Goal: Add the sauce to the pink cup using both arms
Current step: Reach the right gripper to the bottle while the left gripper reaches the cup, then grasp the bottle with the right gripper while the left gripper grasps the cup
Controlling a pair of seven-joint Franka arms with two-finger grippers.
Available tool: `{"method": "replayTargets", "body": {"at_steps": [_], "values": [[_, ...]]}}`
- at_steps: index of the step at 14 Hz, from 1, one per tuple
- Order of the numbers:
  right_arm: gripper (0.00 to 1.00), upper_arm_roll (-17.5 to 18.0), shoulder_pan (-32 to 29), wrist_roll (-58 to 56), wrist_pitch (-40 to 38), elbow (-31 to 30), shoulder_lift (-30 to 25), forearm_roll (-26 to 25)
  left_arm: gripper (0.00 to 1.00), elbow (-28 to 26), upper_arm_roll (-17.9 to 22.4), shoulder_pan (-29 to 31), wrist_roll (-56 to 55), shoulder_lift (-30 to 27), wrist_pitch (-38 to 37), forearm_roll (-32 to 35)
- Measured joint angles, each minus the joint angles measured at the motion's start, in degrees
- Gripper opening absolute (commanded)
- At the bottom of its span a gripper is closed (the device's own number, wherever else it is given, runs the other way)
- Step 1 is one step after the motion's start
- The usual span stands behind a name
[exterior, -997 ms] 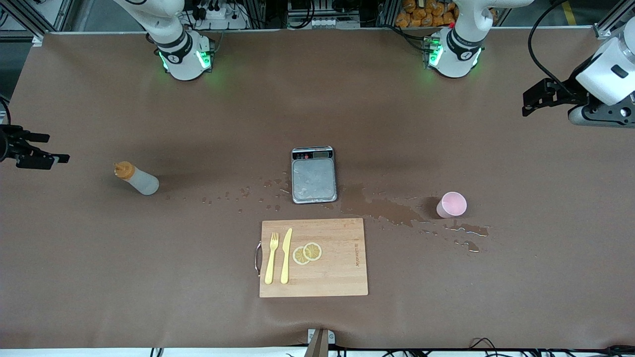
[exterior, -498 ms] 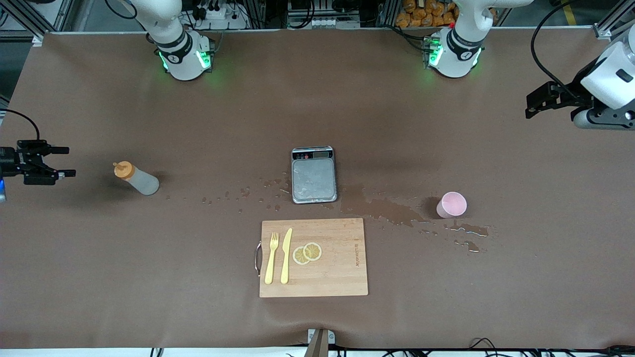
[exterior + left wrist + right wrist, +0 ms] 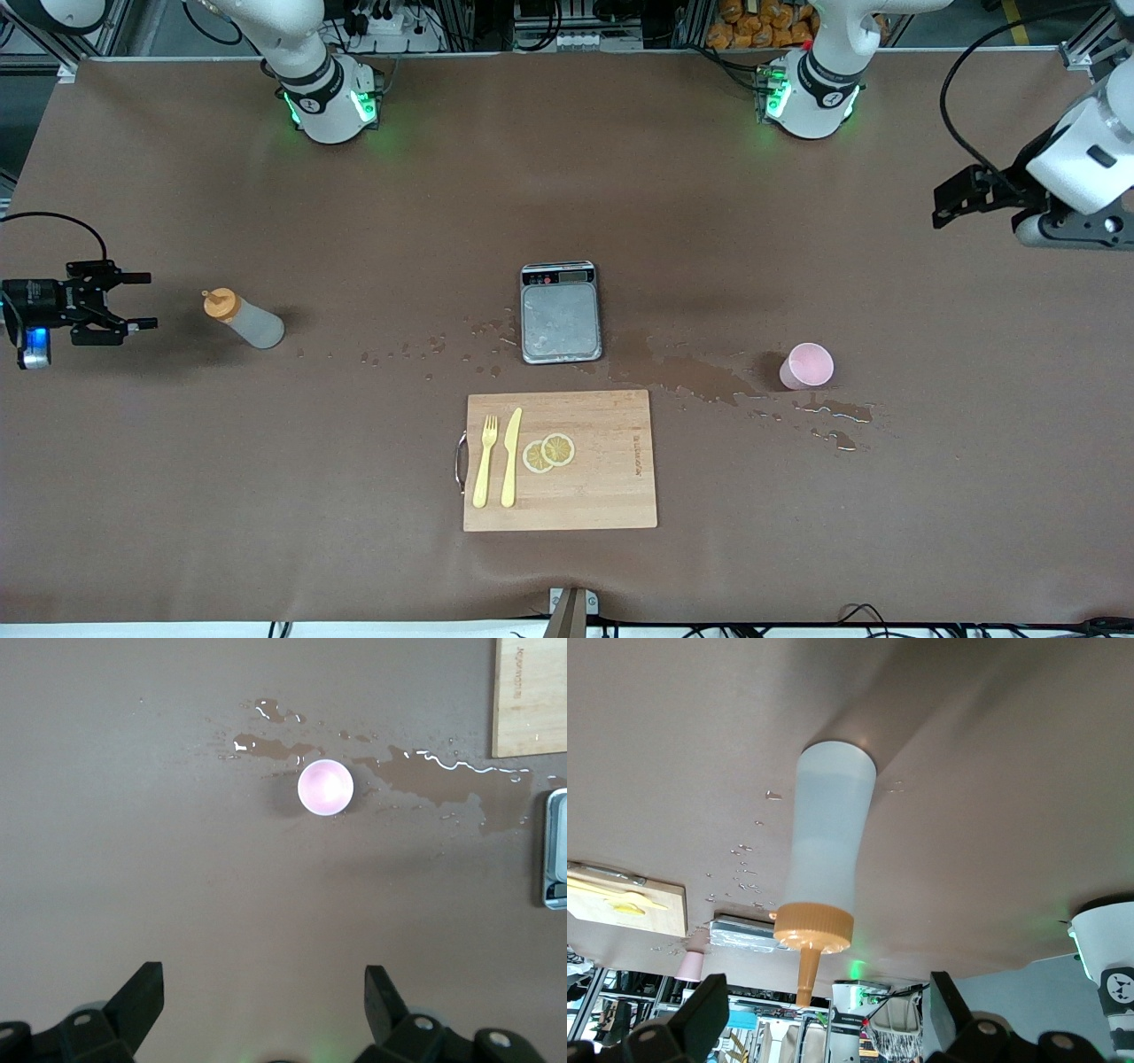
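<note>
Claws both released: right claw (image 3: pixel 133 302) beside sauce (image 3: pixel 244 320); left claw (image 3: pixel 952 193) aloft; no legible writing.

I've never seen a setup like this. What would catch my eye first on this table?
Probably the wet spill spread across the brown table between the grey scale and the pink cup. Nearer the front camera lies a wooden cutting board with a yellow fork, knife and lemon slices. At the right arm's end, the open right gripper sits beside the sauce bottle; the open left gripper hangs over the other end.

Sauce bottle (image 3: pixel 244 319) upright, orange cap, right arm's end; pink cup (image 3: pixel 806 365) upright, left arm's end.
</note>
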Motion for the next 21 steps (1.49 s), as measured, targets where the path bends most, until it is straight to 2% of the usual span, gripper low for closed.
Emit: {"method": "replayTargets", "body": {"at_steps": [6,14,16,21], "values": [[1.0,-0.02,-0.29,4.11,0.13,0.03,2.46,1.21,1.0,-0.96,-0.01,0.08,-0.32,6.38,4.92,0.0],[1.0,-0.05,-3.84,4.97,0.57,0.1,10.18,6.07,1.0,-1.46,-0.5,-0.41,-0.32,21.02,16.61,0.0],[1.0,-0.05,-4.23,4.95,0.84,0.17,12.05,8.66,1.0,-1.48,-0.53,-0.42,-0.32,24.49,19.62,0.0],[1.0,0.79,-3.86,4.95,2.19,0.43,15.16,11.03,1.0,-2.38,-0.65,-0.46,-0.32,30.85,26.05,0.0]]}}
